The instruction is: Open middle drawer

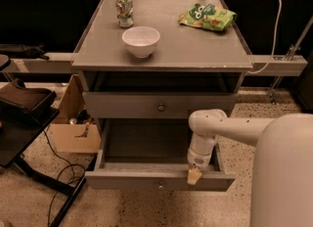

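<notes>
Gripper nearest, hanging at front edge of middle drawer, right of its knob; spread or pinched, can't tell. Drawer sits well out of cabinet, below closed top drawer. Judgement: finish with straight pull toward camera, no sideways drag, else may bind. Long axis left-right, front faces camera. Farther back, tabletop: bowl, can, snack bag

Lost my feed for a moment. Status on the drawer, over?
Hand at front rim of middle drawer, right of knob. Drawer pulled out. No obstruction seen.
</notes>
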Available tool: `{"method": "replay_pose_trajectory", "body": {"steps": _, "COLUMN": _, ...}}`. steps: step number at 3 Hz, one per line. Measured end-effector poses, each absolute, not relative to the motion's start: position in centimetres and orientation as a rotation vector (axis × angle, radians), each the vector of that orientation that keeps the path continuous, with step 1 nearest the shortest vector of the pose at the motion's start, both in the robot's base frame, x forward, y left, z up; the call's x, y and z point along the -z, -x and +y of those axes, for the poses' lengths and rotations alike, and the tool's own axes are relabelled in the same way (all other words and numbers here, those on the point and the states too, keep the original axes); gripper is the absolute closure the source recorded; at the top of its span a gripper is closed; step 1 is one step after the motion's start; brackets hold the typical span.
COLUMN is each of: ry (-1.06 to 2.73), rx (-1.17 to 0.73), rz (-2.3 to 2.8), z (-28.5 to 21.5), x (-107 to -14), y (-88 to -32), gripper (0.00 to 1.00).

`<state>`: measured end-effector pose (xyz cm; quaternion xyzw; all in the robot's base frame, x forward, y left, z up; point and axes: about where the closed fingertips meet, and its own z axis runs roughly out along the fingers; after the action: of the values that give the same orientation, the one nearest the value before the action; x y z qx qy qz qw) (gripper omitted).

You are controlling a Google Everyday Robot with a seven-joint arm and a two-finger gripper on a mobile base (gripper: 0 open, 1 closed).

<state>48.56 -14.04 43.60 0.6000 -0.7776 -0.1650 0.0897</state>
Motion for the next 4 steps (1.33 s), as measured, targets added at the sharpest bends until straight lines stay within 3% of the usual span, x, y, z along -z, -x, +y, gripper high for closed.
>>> {"method": "replay_pose_trajectory", "body": {"steps": 1, "ry": -1.784, "rx": 0.491, "rz": -2.313, "z": -14.0, "x": -43.6, "y": -48.6, "gripper": 0.04}}
{"method": "replay_pose_trajectory", "body": {"steps": 2, "ry": -1.805, "rx": 0.490, "rz": -2.311, "z": -14.1, "x": -44.1, "y": -48.6, "gripper": 0.00}}
{"method": "replay_pose_trajectory", "body": {"steps": 4, "ry": -2.072, "rx": 0.356, "rz": -2.264, "z": -16.8, "x": -58.1, "y": -47.9, "gripper": 0.00}}
